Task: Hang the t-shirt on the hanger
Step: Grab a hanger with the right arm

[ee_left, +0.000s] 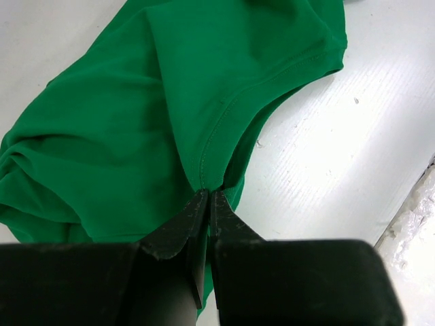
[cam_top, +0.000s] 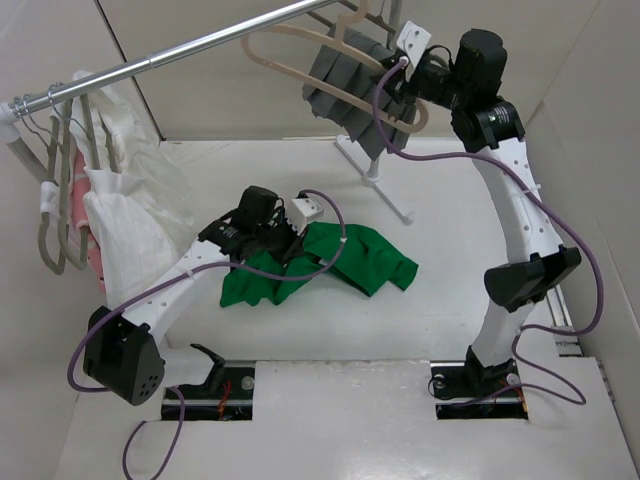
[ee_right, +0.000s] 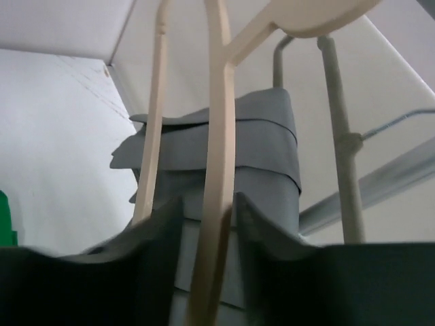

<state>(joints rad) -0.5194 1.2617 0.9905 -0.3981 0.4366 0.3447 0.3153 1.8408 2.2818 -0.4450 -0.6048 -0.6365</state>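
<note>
T-shirt [cam_top: 330, 262] lies bunched mid-desk [cam_top: 450, 200], with bare surface beyond its far and right edges. Left pincer [ee_left: 209, 193] is clenched on a fold beside a stitched seam at the shirt's near edge. Hanger [ee_right: 219, 136] hangs on the rail [cam_top: 200, 45] at back right, against grey pleated cloth [cam_top: 340, 75]. Right pincer [ee_right: 209, 200] stands released astride one hanger bar, a gap showing on one side.
</note>
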